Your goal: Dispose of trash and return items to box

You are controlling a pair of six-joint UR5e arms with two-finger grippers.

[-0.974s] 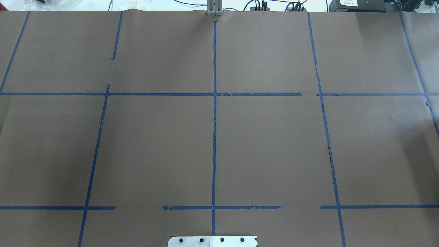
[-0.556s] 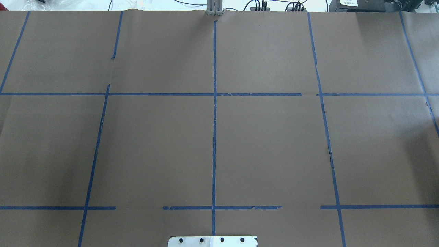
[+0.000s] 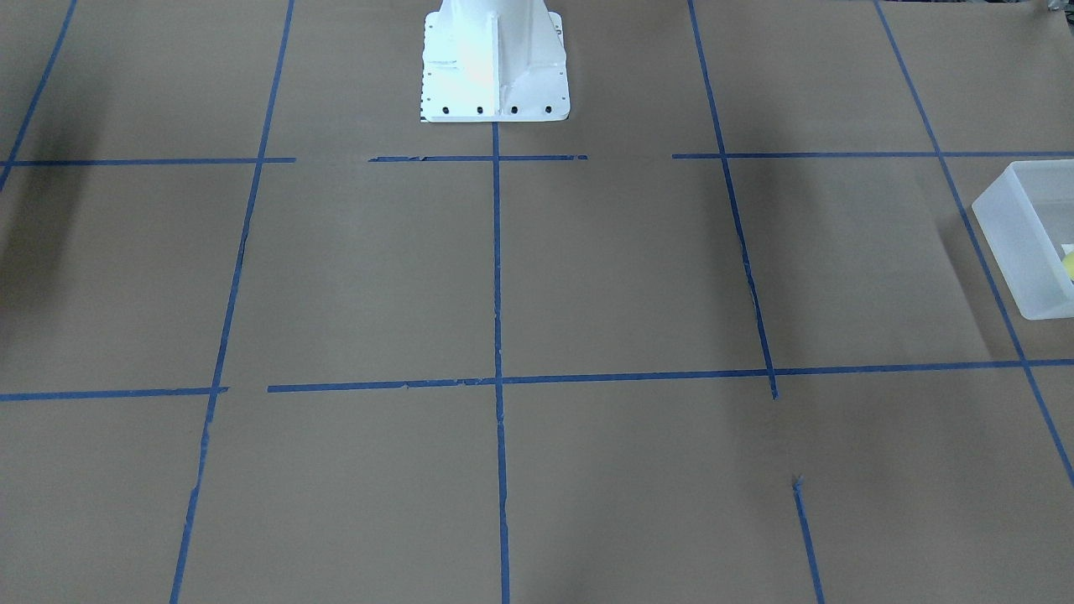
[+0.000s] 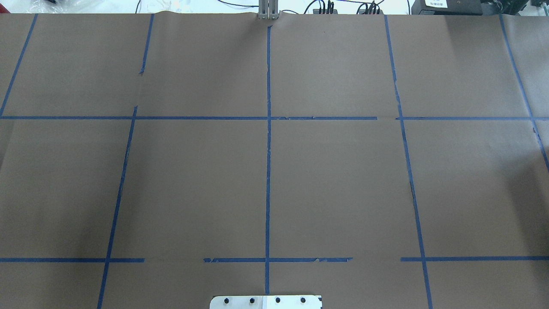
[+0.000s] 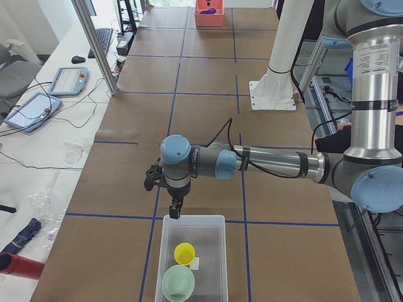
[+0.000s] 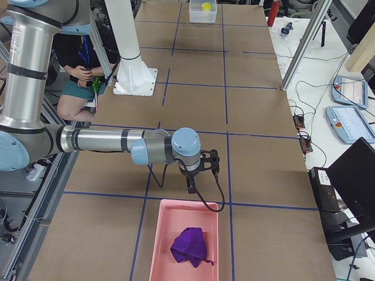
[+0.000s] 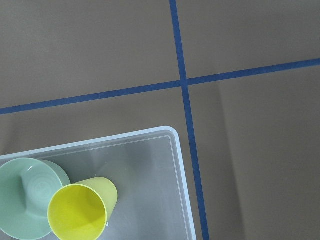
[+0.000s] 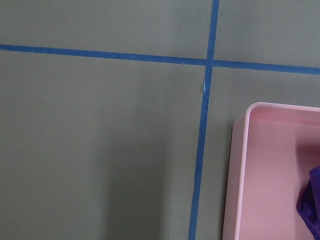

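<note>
A small yellow cup (image 5: 184,253) lies in the translucent white box (image 5: 165,234) beside a pale green cup (image 5: 178,283). The left wrist view shows the same yellow cup (image 7: 80,210), green cup (image 7: 27,195) and box rim (image 7: 176,150). The box also shows at the front-facing view's right edge (image 3: 1015,235). My left gripper (image 5: 174,211) hangs just over the box's rim; I cannot tell if it is open or shut. My right gripper (image 6: 191,186) hangs above the table just short of a pink tray (image 6: 157,246) holding a crumpled purple piece (image 6: 188,246); I cannot tell its state either.
The pink tray's corner (image 8: 241,165) and purple piece (image 8: 311,200) show in the right wrist view. The white robot base (image 3: 495,67) stands at the table's edge. Brown paper with blue tape lines covers the table (image 4: 343,180). A metal post (image 5: 94,44) and tablets (image 5: 34,110) stand at the far side.
</note>
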